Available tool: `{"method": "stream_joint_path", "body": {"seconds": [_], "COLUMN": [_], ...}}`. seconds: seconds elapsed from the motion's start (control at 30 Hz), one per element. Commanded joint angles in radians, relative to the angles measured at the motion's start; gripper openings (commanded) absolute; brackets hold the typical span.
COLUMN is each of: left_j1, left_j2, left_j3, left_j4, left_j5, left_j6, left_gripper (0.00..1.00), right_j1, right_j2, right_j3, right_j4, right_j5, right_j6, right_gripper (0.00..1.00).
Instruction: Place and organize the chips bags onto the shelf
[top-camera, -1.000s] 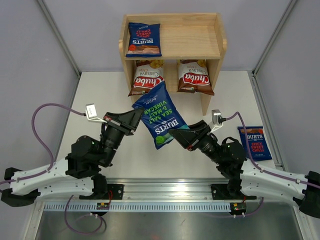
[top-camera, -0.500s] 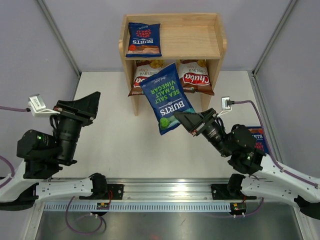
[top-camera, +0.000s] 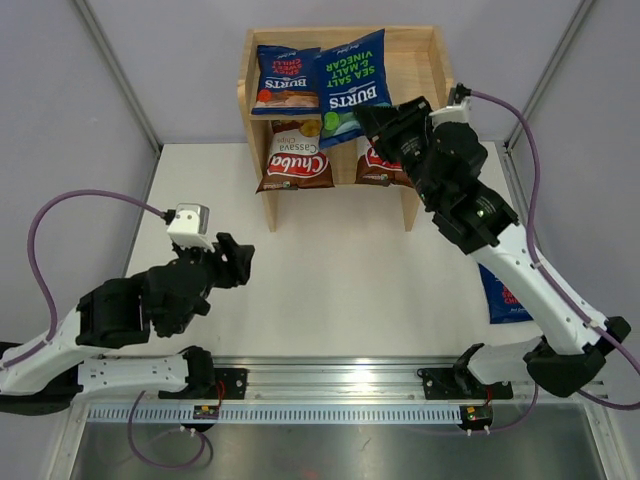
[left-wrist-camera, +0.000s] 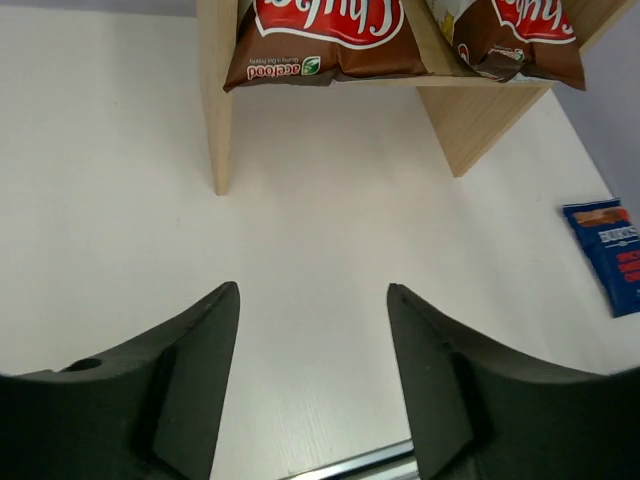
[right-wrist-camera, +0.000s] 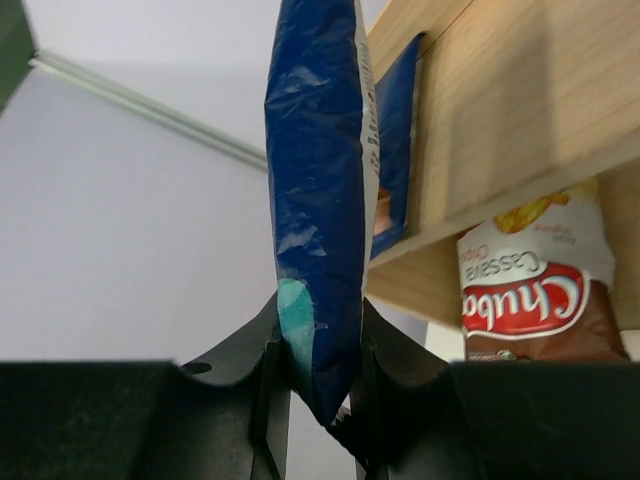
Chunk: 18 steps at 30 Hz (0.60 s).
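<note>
- Hiding behind the right arm, most of the right Chuba bag (top-camera: 378, 170) on the lower tier; from above only its brown lower edge and a sliver of red logo show. Plainer in the left wrist view, though cropped at the top there.
- Half covered by the same arm, third Burts bag (top-camera: 497, 296), flat on the tabletop (top-camera: 330, 250) by its right edge; cut off by the frame in the left wrist view.
- Cannot tell whether the sea-salt Burts bag (top-camera: 355, 70) touches the top tier or hangs just above it.
- Pinching that bag at its green-patch end, right gripper (top-camera: 353, 119), jaws pressed onto the foil from both sides; bag seen edge-on in the right wrist view.
- Placed over the middle of the shelf (top-camera: 405, 75) top tier, long axis running front to back and leaning slightly toward the right rear corner; logo end toward the front edge, flavour lettering toward the back rim.
- Just beside it, chilli Burts bag (top-camera: 288, 78), flat at the left end of the top tier, long axis also front to back.
- Sitting at the left of the lower tier, left Chuba bag (top-camera: 297, 158), bottom seam jutting past the front edge.
- Hovering high over the tabletop's left half around mid-depth, left gripper (left-wrist-camera: 312, 290), jaws spread and gripping nothing, well apart from the shelf.
- Matte white tabletop, pale grey walls, aluminium rail along the near edge.
</note>
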Motion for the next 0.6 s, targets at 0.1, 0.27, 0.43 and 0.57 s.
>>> {"method": "stream_joint_path", "body": {"seconds": [0.1,0.27,0.43,0.57], "left_j1": [0.003,0.005,0.005,0.003], "left_j2": [-0.123,-0.165,-0.188,-0.206], "left_j3": [-0.054,-0.095,-0.16,-0.236], "left_j4": [-0.036,-0.024,0.022,0.068], "left_j5": [0.107,0.112,0.109,0.113], "left_j6": [0.063,0.124,0.15,0.166], "left_gripper": [0.92,0.99,0.99,0.99], "right_j1": [-0.081,-0.111,-0.134,-0.141], "right_j2": [0.177,0.276,0.353,0.382], "right_j3": [0.235,0.362,0.441,0.473], "right_j4": [-0.132,-0.195,-0.247,-0.261], "right_j5": [0.064,0.054,0.054,0.055], "right_j6": [0.014,0.002,0.021,0.025], "right_gripper": [0.01,0.02,0.04,0.06]}}
